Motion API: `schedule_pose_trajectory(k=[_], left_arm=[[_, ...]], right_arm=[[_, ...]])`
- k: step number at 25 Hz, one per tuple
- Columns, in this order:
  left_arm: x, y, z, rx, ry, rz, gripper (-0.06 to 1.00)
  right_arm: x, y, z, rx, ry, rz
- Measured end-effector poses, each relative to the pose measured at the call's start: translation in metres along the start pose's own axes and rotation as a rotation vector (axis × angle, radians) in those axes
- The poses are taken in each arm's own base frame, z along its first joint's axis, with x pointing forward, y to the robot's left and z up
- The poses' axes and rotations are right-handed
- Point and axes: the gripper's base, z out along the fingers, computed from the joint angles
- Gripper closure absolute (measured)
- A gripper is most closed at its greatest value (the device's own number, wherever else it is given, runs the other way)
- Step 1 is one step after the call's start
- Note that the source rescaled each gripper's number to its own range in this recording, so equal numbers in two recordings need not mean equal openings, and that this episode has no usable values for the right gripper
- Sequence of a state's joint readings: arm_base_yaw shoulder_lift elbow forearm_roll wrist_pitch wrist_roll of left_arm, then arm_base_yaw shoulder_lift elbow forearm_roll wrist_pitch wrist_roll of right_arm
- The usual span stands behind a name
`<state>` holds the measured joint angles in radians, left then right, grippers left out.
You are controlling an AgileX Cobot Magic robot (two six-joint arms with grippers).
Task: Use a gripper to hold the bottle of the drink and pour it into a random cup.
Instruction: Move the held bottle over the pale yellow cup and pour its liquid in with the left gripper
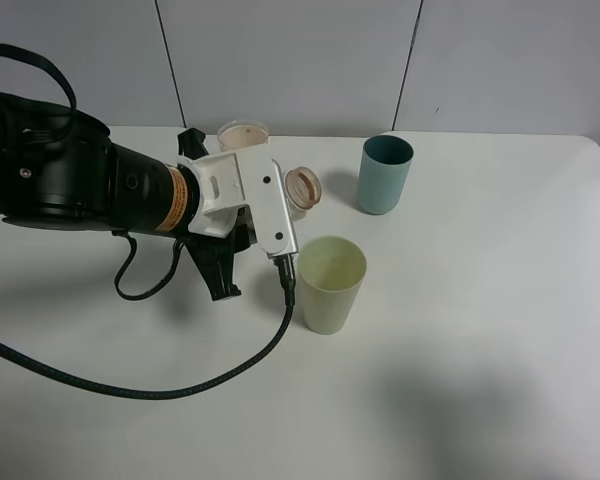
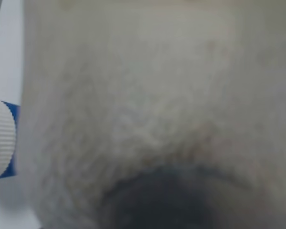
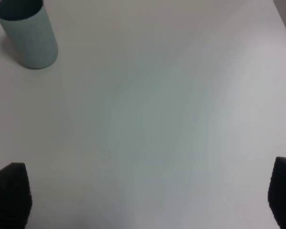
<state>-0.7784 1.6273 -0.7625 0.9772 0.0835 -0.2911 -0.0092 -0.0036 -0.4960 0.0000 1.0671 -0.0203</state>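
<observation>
My left gripper (image 1: pixel 280 200), black with a white jaw piece, is shut on the bottle of the drink (image 1: pixel 303 187). The bottle is tilted, and only its wide tan neck and open mouth show past the jaw. The mouth is just above and to the left of the pale yellow-green cup (image 1: pixel 330 283), which stands upright. No stream of liquid shows. In the left wrist view a blurred pale surface, the bottle (image 2: pixel 157 105), fills the picture. My right gripper (image 3: pixel 148 200) is open and empty over bare table; it is out of the exterior view.
A teal-green tumbler (image 1: pixel 385 173) stands at the back right of the cup and also shows in the right wrist view (image 3: pixel 26 33). A white-capped bottle (image 1: pixel 243 133) stands behind my left gripper. A black cable (image 1: pixel 130 385) trails across the white table (image 1: pixel 480 350).
</observation>
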Motion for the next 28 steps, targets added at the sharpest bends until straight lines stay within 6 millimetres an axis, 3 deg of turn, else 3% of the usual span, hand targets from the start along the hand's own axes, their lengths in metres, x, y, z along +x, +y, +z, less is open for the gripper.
schedule_pose_trajectory(k=[8,28], left_arm=[[-0.008,-0.011,-0.001,0.014,0.004,0.036,0.94],[-0.014,-0.012,0.011,-0.015,0.093,0.146,0.94]], right_arm=[[0.000,0.000,0.000,0.000,0.000,0.000],[0.000,0.000,0.000,0.000,0.000,0.000]])
